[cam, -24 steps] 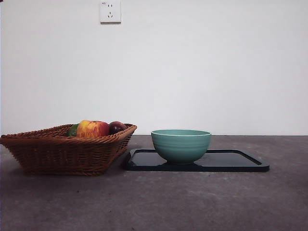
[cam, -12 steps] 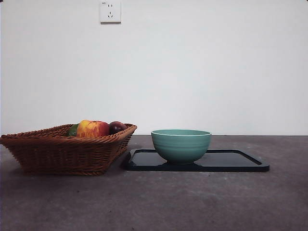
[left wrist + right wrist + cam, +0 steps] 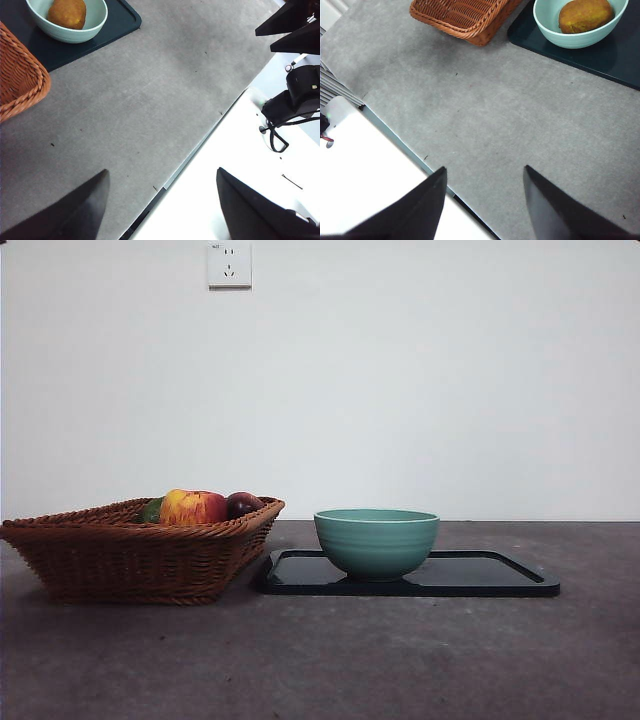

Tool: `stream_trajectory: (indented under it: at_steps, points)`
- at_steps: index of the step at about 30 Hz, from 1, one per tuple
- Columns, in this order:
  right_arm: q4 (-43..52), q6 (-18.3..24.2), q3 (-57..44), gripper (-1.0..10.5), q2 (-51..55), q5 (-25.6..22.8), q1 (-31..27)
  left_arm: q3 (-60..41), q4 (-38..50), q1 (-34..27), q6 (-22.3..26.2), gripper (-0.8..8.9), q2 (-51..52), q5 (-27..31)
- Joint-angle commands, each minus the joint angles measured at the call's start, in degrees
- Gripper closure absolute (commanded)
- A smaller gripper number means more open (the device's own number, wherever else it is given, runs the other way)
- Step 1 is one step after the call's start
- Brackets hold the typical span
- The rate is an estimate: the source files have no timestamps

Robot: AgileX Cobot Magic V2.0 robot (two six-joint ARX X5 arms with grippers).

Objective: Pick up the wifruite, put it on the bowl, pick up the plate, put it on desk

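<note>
On the dark grey table (image 3: 330, 660) stand one wicker basket (image 3: 140, 550), one black tray (image 3: 480, 578) and one pale teal-green bowl (image 3: 376, 541). That bowl sits near the tray's middle, a little toward the basket, and the basket stands just beside the tray; whether they touch cannot be told. Inside the bowl lies a single brown, rough-skinned fruit (image 3: 585, 15), seen from both wrist views; from the front it is hidden behind the bowl's wall.

Three fruits rise above the basket's rim in the front view: one red-and-yellow apple (image 3: 192, 507), one dark red fruit (image 3: 243, 504) touching it, and one green piece (image 3: 152, 509) on the apple's other side, mostly hidden.

Neither arm shows in the front view. Left hand (image 3: 160, 200) hangs released, its two black jaws wide apart and holding nothing, over the table's near edge, well apart from the bowl. Right hand (image 3: 485, 200) is likewise released and empty, its two jaws spread above bare table near that same edge, with basket and bowl farther off. On the white wall behind sits one socket (image 3: 229, 263).
</note>
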State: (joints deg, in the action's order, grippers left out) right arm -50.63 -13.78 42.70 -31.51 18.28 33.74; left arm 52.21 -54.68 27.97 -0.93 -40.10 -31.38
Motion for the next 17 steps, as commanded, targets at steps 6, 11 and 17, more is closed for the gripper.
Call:
stream_trajectory:
  at_steps: [6, 11, 17]
  points:
    - [1.1, -0.4, 0.5, 7.0, -0.2, 0.2, 0.4, 0.7, 4.2, 0.2, -0.8, 4.72, -0.9, -0.2]
    - [1.3, -0.4, 0.5, 7.0, -0.2, 0.2, 0.4, 1.4, 10.9, 0.2, -2.1, 4.71, -4.8, 0.5]
    - [1.3, -0.4, 0.5, 7.0, -0.2, 0.2, 0.4, 6.8, 15.8, 0.6, -2.1, 4.71, -15.4, 2.0]
